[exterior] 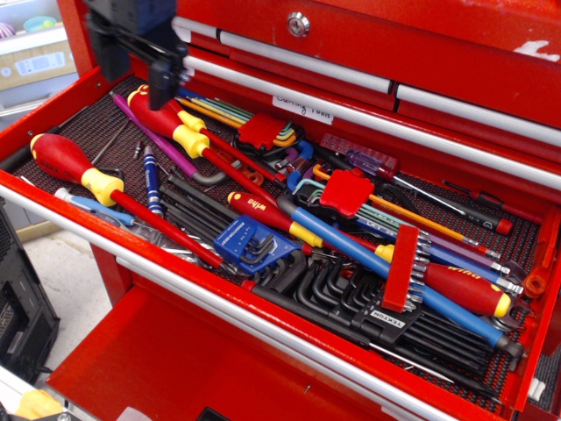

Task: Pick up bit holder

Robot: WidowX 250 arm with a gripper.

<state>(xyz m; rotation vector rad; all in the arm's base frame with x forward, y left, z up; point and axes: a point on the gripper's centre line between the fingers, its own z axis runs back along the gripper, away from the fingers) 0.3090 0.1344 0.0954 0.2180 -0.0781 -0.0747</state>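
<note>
The bit holder (401, 267) is a narrow red bar with a row of silver bits along its right side. It lies on the tool pile in the right half of the open drawer, across a long blue hex key. My gripper (136, 74) hangs at the top left, over the drawer's far left corner and far from the bit holder. Its two dark fingers (163, 83) stand apart with nothing between them, above the handle of a red and yellow screwdriver (166, 118).
The red tool-chest drawer (202, 294) is crowded: big red and yellow screwdrivers (74, 167), a blue folding hex-key holder (250, 246), two squarish red hex-key holders (346, 193), and black hex keys (351, 298). Closed drawers (368, 53) rise behind.
</note>
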